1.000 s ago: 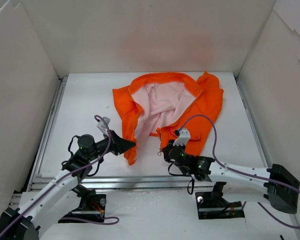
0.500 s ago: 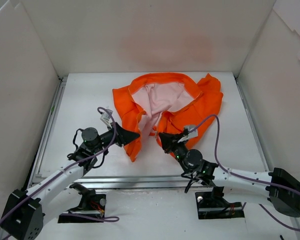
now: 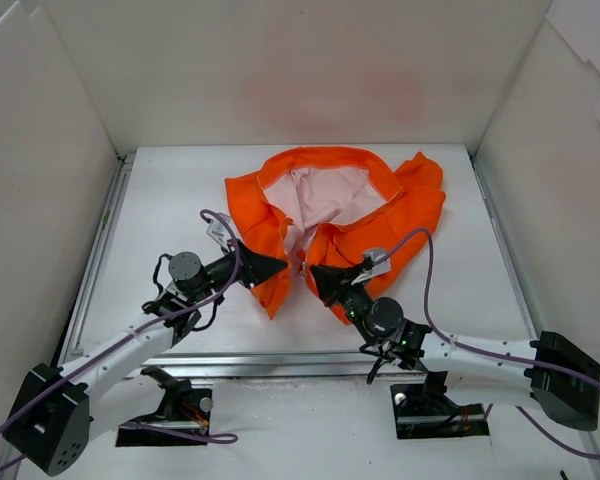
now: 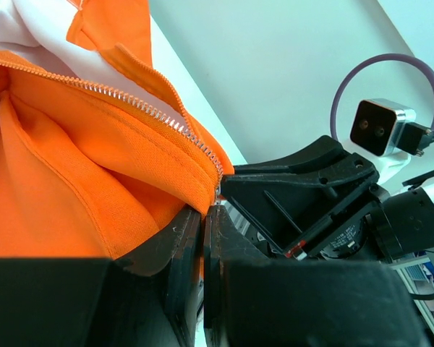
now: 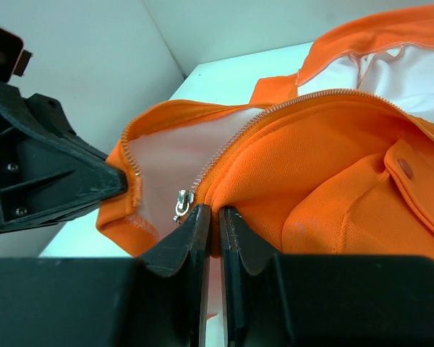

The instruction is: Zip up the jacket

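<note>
The orange jacket [image 3: 400, 205] lies open on the table, pink lining [image 3: 325, 195] showing. My left gripper [image 3: 277, 266] is shut on the bottom corner of the jacket's left front panel [image 4: 94, 181], by its zipper teeth [image 4: 145, 108]. My right gripper [image 3: 313, 275] is shut on the bottom corner of the right front panel [image 5: 325, 159]. The small metal pull [image 5: 181, 202] hangs at the lower end of that panel's zipper strip, just left of my right fingers [image 5: 192, 235]. The two grippers face each other, a few centimetres apart, the panel corners brought close together.
White walls enclose the table [image 3: 160, 200] on three sides. The table's metal front rail [image 3: 280, 360] runs just behind the arm bases. The jacket's collar [image 3: 320, 155] lies toward the back wall.
Both grippers have moved inward toward each other, dragging the two bottom corners of the jacket's front panels together. The gap between the panels has narrowed.
</note>
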`<state>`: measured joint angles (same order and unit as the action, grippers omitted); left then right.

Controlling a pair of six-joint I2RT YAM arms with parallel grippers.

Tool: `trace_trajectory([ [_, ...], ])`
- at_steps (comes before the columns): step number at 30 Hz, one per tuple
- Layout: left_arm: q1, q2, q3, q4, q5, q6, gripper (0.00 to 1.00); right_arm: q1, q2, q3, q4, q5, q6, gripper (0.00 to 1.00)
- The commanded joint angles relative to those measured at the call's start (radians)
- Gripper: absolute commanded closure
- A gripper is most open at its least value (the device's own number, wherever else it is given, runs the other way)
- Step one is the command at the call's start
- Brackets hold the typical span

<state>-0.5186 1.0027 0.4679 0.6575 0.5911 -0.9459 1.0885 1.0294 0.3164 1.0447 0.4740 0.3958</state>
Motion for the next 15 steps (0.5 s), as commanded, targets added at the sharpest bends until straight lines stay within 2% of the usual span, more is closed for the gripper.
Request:
trace_trajectory([
  [1, -0.029, 0.022, 0.081, 0.136, -0.019, 0.018, 1.0, 0.011, -0.005, 0.059, 0.143, -0.031, 0.012, 1.0],
  [15, -0.052, 0.112, 0.135, 0.194, -0.047, 0.052, 1.0, 0.019, -0.037, 0.046, 0.129, -0.026, 0.002, 1.0],
])
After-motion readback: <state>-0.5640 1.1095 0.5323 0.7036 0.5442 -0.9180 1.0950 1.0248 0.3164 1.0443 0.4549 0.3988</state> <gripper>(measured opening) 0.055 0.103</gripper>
